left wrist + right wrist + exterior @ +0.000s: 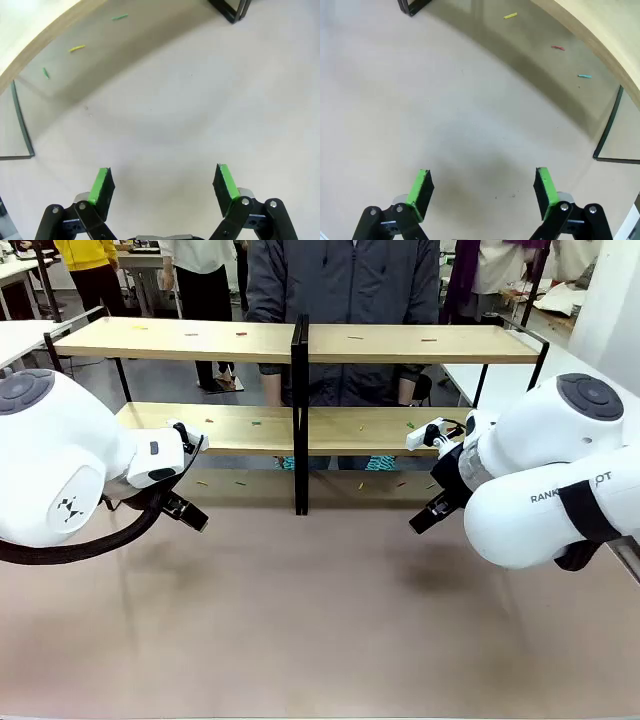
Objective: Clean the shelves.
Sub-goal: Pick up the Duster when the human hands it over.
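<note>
The shelves (300,342) stand across the far half of the table, two long light wood boards in a black frame with a central post (299,440). Small coloured scraps lie on both boards and on the table under the lower board. My left gripper (190,512) hangs low in front of the shelves' left half. In the left wrist view it (162,184) is open over bare table, with nothing between its green pads (100,185). My right gripper (424,516) mirrors it before the right half, and it (482,186) is also open and holds nothing.
A person in a dark jacket (340,290) stands right behind the shelves. Under the lower board lie a yellow scrap (76,48) and green scraps (119,17) on the left, and yellow (510,16), red (558,48) and teal (584,76) scraps on the right. The near table (320,640) is bare.
</note>
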{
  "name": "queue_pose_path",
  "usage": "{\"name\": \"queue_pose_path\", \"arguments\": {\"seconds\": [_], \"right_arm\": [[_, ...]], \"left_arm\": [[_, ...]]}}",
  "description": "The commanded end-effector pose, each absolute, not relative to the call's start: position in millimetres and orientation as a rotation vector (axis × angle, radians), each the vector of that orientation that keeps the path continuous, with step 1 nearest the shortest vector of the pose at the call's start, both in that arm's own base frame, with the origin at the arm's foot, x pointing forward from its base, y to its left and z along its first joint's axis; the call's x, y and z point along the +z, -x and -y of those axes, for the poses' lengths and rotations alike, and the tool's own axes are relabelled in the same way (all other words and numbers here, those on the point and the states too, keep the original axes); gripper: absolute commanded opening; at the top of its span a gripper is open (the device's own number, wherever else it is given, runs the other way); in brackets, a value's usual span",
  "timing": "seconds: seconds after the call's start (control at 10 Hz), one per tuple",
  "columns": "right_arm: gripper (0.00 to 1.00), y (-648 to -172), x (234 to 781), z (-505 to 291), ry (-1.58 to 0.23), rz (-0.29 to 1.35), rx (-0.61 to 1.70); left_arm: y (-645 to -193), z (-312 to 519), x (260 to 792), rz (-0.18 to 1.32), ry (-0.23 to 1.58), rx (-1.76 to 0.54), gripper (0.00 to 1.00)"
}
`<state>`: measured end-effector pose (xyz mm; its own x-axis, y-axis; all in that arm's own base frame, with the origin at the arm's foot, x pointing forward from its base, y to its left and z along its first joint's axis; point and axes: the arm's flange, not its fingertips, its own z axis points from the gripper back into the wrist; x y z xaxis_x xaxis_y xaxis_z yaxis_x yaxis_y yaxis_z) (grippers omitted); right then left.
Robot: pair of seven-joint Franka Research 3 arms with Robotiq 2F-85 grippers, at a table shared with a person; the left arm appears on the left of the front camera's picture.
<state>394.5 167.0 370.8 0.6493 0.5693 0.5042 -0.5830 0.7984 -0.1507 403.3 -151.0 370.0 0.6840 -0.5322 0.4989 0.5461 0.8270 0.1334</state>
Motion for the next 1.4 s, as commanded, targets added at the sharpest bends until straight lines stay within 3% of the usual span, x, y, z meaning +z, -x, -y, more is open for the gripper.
{"name": "queue_pose_path", "arguments": {"seconds": [0.0, 1.3], "right_arm": [[1.0, -394.5, 370.9, -167.0, -0.026, 0.564, 0.655], [1.0, -394.5, 370.9, -167.0, -0.026, 0.564, 0.655]], "left_arm": [[-403.3, 151.0, 370.1, 0.551, 0.027, -0.604, 1.0], [-403.3, 151.0, 370.1, 0.551, 0.027, -0.604, 1.0]]}}
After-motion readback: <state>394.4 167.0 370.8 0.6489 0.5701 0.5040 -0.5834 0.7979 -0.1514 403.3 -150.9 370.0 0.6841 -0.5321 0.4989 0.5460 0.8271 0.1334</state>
